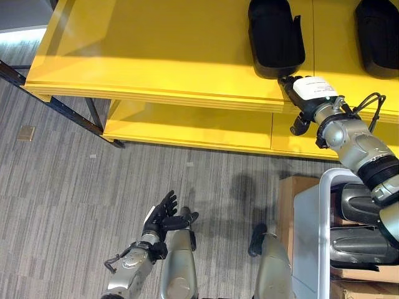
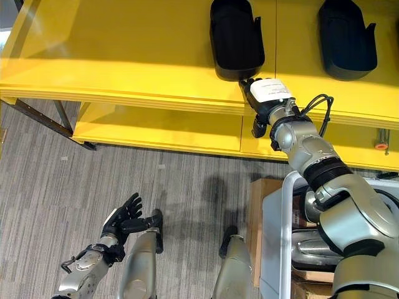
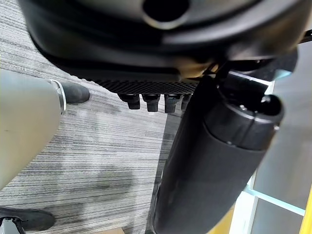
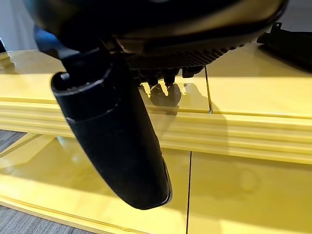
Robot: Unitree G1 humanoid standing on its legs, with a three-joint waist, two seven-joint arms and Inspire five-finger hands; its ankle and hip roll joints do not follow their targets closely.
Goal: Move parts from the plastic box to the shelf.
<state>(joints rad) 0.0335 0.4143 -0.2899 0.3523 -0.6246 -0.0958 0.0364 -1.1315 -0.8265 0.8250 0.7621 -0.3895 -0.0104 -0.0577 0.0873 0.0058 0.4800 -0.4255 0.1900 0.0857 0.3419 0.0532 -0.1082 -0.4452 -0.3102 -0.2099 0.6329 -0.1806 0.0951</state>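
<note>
right hand empty at shelf; two parts there.

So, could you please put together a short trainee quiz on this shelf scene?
1. True or false: the right hand is at the front edge of the yellow shelf, just below a black part.
2. How many black parts lie on the shelf's top level?
3. Where is the left hand? A) in the plastic box B) low over the carpet C) on the shelf

Key: 1 true; 2 two; 3 B
</note>
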